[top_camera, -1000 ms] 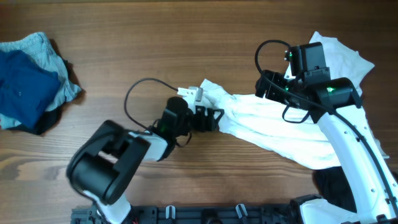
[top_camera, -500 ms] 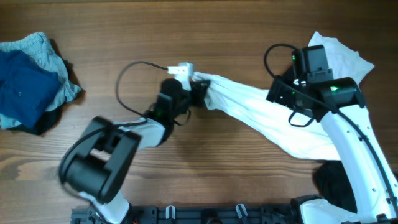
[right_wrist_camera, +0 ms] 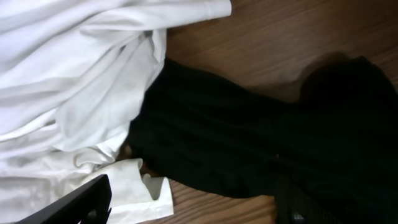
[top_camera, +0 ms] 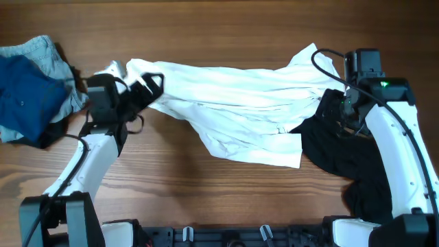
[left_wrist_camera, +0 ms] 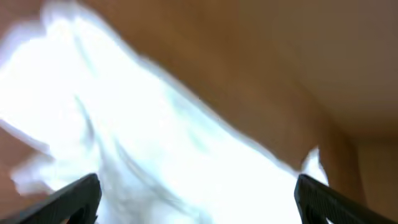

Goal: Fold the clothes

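The left arm stretches toward the left of the worktop (top_camera: 219,27), its left hand (top_camera: 152,84) spread wide at one end of the white shirt (top_camera: 240,103). The shirt lies drawn out across the middle. The right hand (right_wrist_camera: 193,202), fingers spread, hovers over the black garment (top_camera: 343,154), which touches the shirt's right edge.

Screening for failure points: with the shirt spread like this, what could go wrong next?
The white shirt touches the black garment at right, so pulling may drag both. Its left end sits by the navy and light-blue pile near the left hand, inviting a tangle. It lies bunched, so folds may come uneven.
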